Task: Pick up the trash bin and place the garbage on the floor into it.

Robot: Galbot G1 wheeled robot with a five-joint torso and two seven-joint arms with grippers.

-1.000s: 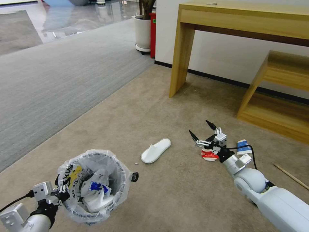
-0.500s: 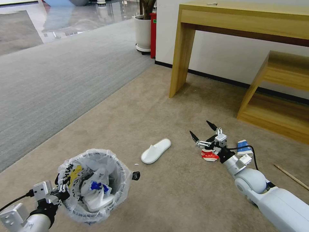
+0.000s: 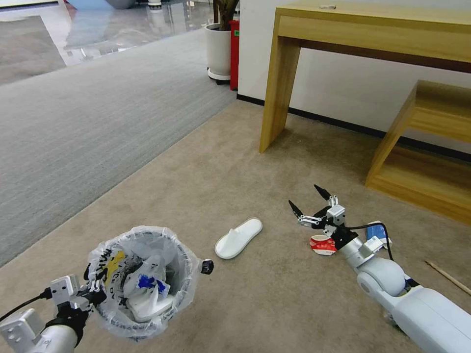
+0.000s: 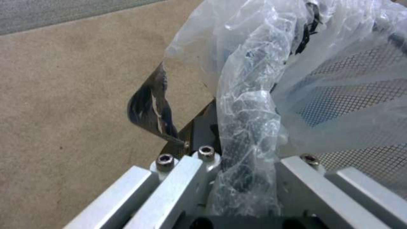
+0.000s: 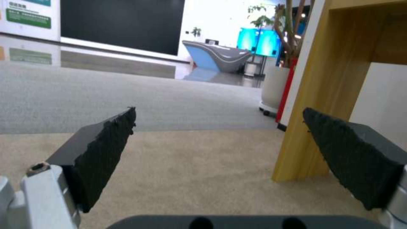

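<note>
Camera shifted, left gripper clamping trash bin rim

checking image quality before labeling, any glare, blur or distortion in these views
Head view: glare on the glossy floor at the far top left, wide-angle bending of the desk, otherwise sharp. Left wrist view: soft and close up, with the trash bin liner bright where the left end effector grips it. Right wrist view: the open right end effector pads look soft, the background washed out.

View: whole scene slides slightly, so the camera has moved.
Right gripper: now farther beyond red cup, fingers spread.
</note>
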